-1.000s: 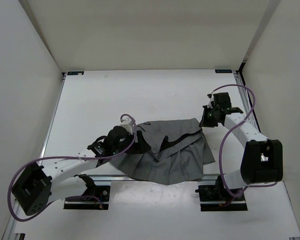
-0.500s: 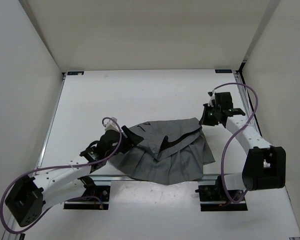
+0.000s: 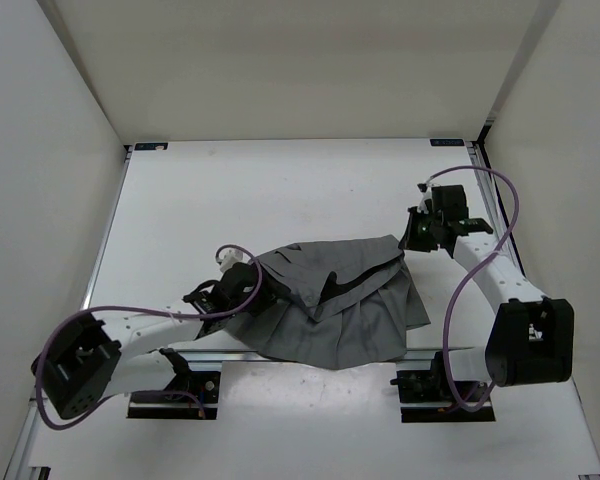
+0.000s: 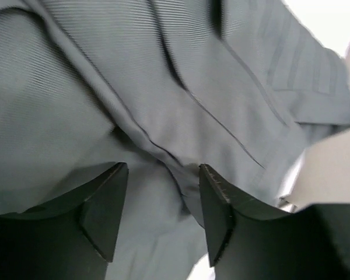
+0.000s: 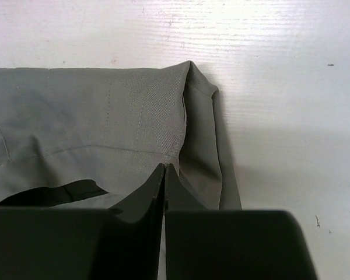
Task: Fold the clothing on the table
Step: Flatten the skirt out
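**Fig.** Top cam + 2 wrist cams, one moment.

**(a) Top cam.** The clothing point(image 3: 350, 310), grey and pleated, lies crumpled on the bench point(image 3: 280, 190) close to the front edge, btw my two arms. I can't tell whether its near hem hangs over that edge. The left arm point(image 3: 150, 325) lies low along the front, its wrist at the garment's left edge. From above, the left jaws are hidden under that wrist.

**(b) L wrist cam.** The left jaws are partly open and closing, w/ a cloth ridge running btw the two fingers point(image 4: 105, 204). Fabric fills nearly the whole view and is slightly blurred. Whether the tips touch it isn't readable. A pale shape at the right edge is cut off and I can't identify it.

**(c) R wrist cam.** The right jaws are clenched on the clothing's far right corner. The fingers point(image 5: 146, 198) are pressed together and the cloth puckers at their tips. A dark opening in the fabric to their left is partly hidden behind them. Bare bench lies beyond.
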Controlling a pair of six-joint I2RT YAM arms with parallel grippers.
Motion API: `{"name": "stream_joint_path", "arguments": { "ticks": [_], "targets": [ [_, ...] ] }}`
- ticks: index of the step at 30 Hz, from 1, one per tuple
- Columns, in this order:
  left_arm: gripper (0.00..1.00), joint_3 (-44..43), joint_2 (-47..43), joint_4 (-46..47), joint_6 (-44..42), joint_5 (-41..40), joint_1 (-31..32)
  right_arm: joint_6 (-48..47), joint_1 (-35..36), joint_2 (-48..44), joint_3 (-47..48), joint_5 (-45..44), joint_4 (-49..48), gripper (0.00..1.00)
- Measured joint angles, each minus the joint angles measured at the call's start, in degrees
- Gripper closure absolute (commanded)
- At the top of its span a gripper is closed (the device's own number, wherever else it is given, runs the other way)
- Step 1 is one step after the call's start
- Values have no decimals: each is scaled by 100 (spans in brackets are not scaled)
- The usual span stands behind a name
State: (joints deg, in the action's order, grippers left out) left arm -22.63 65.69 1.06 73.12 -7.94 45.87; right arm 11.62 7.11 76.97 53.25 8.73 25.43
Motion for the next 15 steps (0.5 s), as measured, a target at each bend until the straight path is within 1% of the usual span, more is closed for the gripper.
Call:
{"name": "stream_joint_path", "arguments": {
  "ticks": [3,5,6,7,8,12,15],
  "targets": [
    [43,-2,420,205,24,-24,-2,2,7,-66,-83,26,-26,100],
    [54,-13,697,323,31,-50,-13,2,20,-66,-127,42,-42,100],
    [69,-26,798,387,37,-55,-31,4,26,-72,-153,39,-42,100],
    [81,-59,901,433,50,-55,-46,7,35,-85,-184,39,-46,100],
    [100,-116,1005,487,26,-61,-61,11,42,-105,-229,42,-59,100],
    [100,-391,1202,560,-98,-83,-96,35,96,-249,-411,46,-70,100],
    [100,-463,1008,544,-205,-79,-138,44,127,-332,-457,46,-72,100]
  ]
}}
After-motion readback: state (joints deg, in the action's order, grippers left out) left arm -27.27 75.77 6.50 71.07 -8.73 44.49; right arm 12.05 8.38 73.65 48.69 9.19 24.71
